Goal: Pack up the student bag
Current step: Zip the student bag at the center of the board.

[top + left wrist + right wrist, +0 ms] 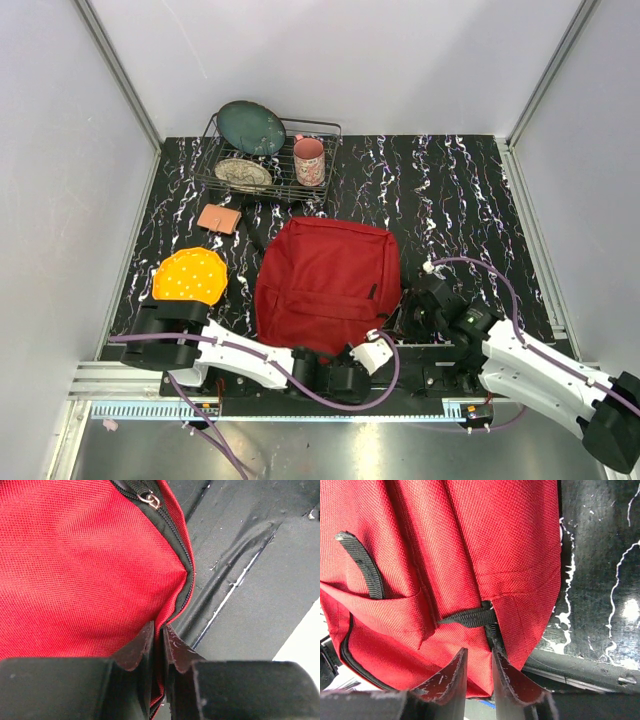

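My left gripper pinched on student bag (325,280), right one still closing on it.
Bag lies flat just in front of wire rack (265,165); my left gripper (159,630) clamps and right gripper (479,655) is closing on fabric at the edge farthest from rack.

overhead camera looks down; both wrist cameras view the student bag (328,283) close up.

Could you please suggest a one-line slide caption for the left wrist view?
Left end effector pinching the fabric edge of the red student bag, right beside its black zip.
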`<state>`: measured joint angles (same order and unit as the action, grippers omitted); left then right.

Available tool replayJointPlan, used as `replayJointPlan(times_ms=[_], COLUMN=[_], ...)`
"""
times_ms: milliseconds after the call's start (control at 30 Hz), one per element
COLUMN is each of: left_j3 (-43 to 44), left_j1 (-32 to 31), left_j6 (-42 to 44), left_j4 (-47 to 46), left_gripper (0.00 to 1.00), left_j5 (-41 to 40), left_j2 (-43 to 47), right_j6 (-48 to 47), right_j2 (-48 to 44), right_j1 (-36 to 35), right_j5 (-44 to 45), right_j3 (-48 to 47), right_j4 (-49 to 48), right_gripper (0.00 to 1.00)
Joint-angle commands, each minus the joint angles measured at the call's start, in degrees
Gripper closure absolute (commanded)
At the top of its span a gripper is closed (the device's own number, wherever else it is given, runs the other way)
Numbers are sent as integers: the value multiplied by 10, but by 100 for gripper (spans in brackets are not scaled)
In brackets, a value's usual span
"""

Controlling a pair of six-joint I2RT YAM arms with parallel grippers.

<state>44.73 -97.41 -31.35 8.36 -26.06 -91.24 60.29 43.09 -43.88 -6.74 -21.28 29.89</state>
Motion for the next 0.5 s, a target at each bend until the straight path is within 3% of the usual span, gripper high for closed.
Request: replayJointPlan(times_ms=[0, 200, 333, 467], left_j3=[-10, -10, -13, -14], left_j1=[6, 10, 13, 13], left_j6=[-12, -14, -17, -17], left_j4=[-54, -54, -54, -55], left_gripper=[85, 86, 87, 87], left_j5=[56, 57, 57, 58], left_j2=[0, -3, -1, 1], right_j6=[-9, 10, -6, -7], right_j2=[16, -58, -36, -18], right_j1=[-4, -15, -16, -15], right_j5=[21, 14, 51, 32], right_j3=[-14, -15, -18, 9], right_j4=[14, -5, 59, 8], right_gripper=[70, 77, 77, 78])
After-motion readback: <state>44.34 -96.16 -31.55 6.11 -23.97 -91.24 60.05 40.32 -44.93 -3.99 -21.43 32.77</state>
